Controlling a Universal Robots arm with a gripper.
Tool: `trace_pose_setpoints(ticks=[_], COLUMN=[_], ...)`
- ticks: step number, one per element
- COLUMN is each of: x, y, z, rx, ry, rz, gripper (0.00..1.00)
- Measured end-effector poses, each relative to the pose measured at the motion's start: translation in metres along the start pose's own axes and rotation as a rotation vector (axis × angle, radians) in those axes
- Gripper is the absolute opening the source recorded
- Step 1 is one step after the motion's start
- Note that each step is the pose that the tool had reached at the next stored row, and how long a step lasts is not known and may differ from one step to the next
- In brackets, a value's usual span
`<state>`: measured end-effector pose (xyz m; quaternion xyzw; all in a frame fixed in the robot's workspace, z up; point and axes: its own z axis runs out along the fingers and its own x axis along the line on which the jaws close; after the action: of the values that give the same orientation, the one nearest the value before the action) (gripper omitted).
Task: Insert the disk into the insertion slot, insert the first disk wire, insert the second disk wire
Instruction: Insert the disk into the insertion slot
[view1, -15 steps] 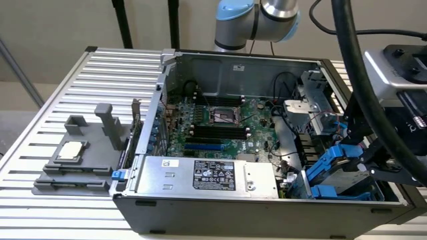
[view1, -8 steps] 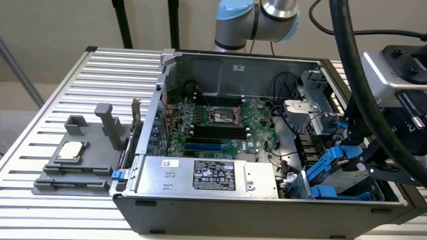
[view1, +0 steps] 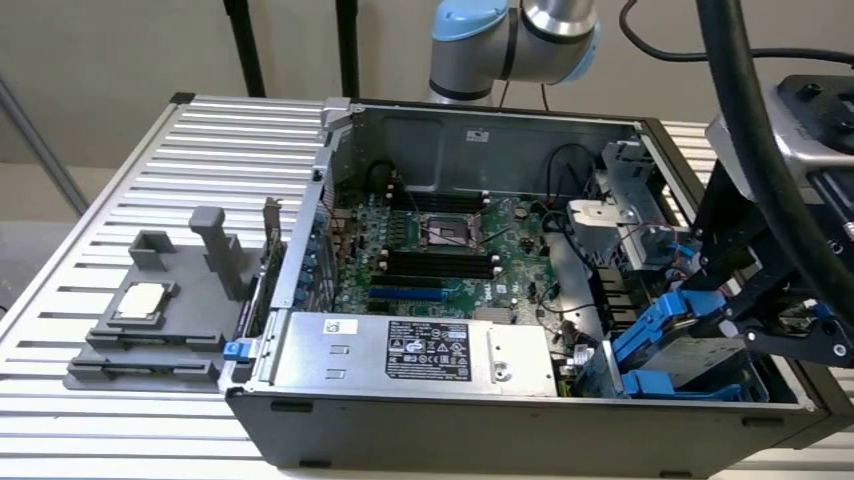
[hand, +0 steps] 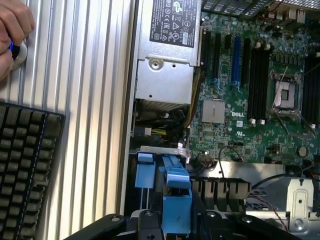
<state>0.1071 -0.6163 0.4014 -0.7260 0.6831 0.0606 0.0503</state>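
One blue-framed silver-grey hard drive (hand: 176, 205) sits at the grey-blue drive cage (view1: 705, 362) in the black case's (view1: 534, 418) near corner; we cannot tell whether the black gripper (view1: 774, 335) holds it. Stiff, dense, fragile, we judge: grip its side edges.

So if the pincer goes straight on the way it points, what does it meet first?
Probably the blue clips of the slot, right under the pincer; depth is unclear.

I've got soft, even light from above; the ribbed table (view1: 120, 200) gleams pale, the case (view1: 534, 150) interior sits in shadow, no harsh glare.
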Motion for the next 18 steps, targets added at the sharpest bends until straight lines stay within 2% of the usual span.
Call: trace_pose_setpoints(ticks=[3,5,7,12,15,17,18], x=[0.0,0.0,0.001,0.002,0.003,0.002,0.002], y=[0.0005,0.0009,0.0009,0.0009,0.0009,0.001,0.0009], z=[0.0004,0.0021,0.0063,0.014,0.0157,0.0152,0.015], rx=[0.0015,0.0055,0.0083,0.0091,0.0094,0.0092,0.0092], ry=[0.0,0.0016,-0.0002,-0.0007,-0.0027,-0.0017,-0.0012], rz=[-0.002,-0.003,-0.004,-0.004,-0.004,-0.004,-0.004], gripper=[0.33,0.33,0.33,0.33,0.35,0.35,0.41])
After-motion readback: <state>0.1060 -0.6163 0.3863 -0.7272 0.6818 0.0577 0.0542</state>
